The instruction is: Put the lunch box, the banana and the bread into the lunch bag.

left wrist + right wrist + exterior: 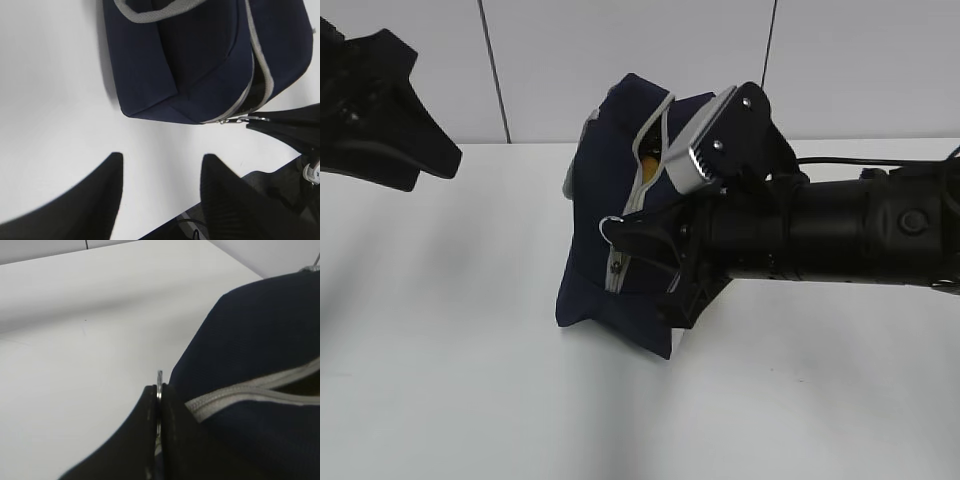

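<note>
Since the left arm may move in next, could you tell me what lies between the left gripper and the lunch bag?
Only bare white table separates the open left gripper from the lunch bag, seen in the left wrist view.

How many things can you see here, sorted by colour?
Navy-blue fabric lunch bag: 1
Yellow item inside the bag's opening: 1
Silver ring zipper pull: 1
Black tools, left tool and right tool: 2
White table: 1
Total: 6
</note>
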